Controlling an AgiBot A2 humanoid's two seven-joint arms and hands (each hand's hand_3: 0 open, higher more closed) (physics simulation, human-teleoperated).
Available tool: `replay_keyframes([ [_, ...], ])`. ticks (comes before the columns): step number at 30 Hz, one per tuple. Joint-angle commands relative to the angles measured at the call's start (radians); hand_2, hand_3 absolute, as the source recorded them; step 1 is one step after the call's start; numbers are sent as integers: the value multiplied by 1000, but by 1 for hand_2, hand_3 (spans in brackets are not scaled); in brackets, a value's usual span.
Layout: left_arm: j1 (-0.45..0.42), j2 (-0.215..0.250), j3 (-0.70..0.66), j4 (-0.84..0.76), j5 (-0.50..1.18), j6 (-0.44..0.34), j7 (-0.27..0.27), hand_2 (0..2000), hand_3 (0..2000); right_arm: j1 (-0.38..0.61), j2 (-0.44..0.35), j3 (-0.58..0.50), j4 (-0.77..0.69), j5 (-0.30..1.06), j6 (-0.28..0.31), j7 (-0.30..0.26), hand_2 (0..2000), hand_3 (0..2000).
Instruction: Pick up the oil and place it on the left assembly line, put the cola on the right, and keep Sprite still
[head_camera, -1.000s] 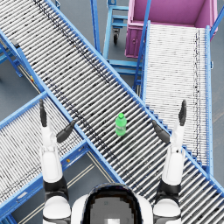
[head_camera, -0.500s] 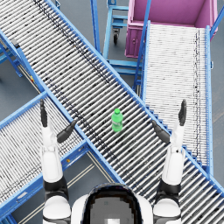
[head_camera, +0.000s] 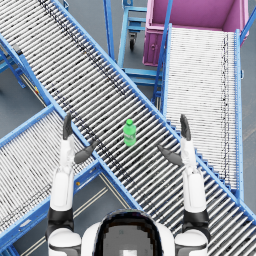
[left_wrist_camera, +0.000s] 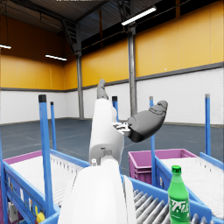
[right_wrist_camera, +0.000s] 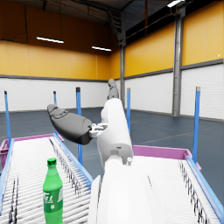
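Observation:
A green Sprite bottle (head_camera: 129, 133) stands upright on the middle roller conveyor (head_camera: 75, 75), between my two hands. It also shows in the left wrist view as a green bottle (left_wrist_camera: 179, 198) and in the right wrist view (right_wrist_camera: 53, 192). My left hand (head_camera: 75, 142) is raised over the conveyor's left rail, fingers apart, holding nothing. My right hand (head_camera: 177, 145) is raised over the conveyor's right side, fingers apart and empty. The same hands appear as my left hand (left_wrist_camera: 138, 118) and my right hand (right_wrist_camera: 78, 122) in the wrist views. No oil or cola is in view.
A left roller line (head_camera: 22, 160) lies at lower left and a right roller line (head_camera: 200, 95) at the right. A pink bin (head_camera: 195, 20) stands at the far end of the right line. Blue frame posts (head_camera: 109, 25) rise between the conveyors.
The Sprite bottle has travelled up the middle conveyor, away from me. Both arms have moved inward, bringing my hands closer together.

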Motion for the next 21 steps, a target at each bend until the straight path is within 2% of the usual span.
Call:
replay_keyframes([
  [1, -10, -6, 12, 6, -23, 4, 4, 0, 0, -5, 7, 14, -4, -19, 4, -4, 0, 0],
  [8, -83, -54, 104, 48, -194, 35, 35, 0, 0, -46, 55, 120, -33, -163, 35, -35, 0, 0],
  [21, -94, -61, 119, 55, -222, 40, 40, 0, 0, -52, 62, 138, -38, -186, 39, -40, 0, 0],
])
